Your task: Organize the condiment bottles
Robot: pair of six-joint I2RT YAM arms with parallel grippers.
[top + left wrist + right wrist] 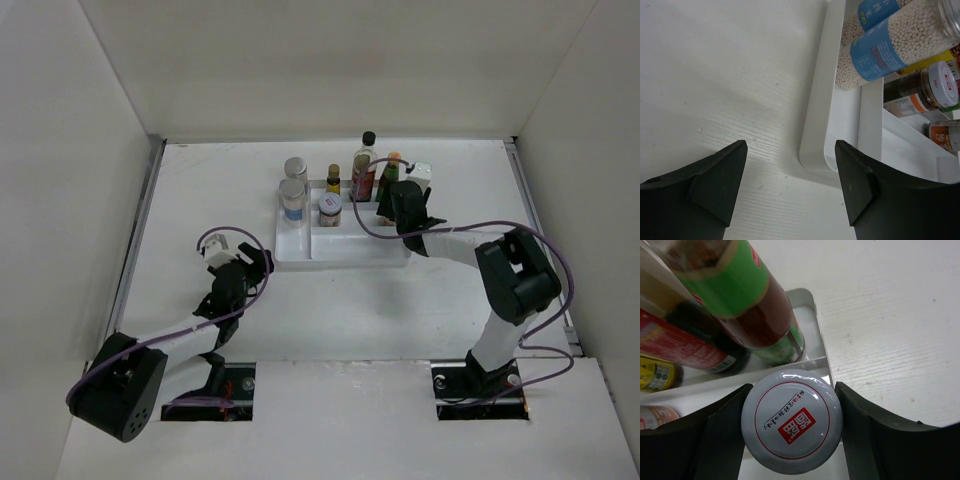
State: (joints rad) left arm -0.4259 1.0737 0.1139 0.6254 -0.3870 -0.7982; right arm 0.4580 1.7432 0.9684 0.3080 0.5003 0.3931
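Observation:
The white divided tray (345, 250) holds two grey-lidded blue-labelled jars (293, 188), a tiny yellow bottle (333, 180), a red-labelled jar (330, 209), a tall black-capped bottle (365, 165) and a green-labelled sauce bottle (390, 172). My right gripper (405, 208) is shut on a white-lidded jar (791, 427), over the tray's right end in front of the sauce bottle (755, 305). I cannot tell whether the jar touches the tray floor. My left gripper (256, 262) is open and empty, low over the table by the tray's front-left corner (812, 155). The blue-labelled jars (885, 50) also show in the left wrist view.
White enclosure walls stand at the left, back and right of the table (200, 200). The tray's front compartments (345, 240) hold nothing I can see. Purple cables loop from both arms.

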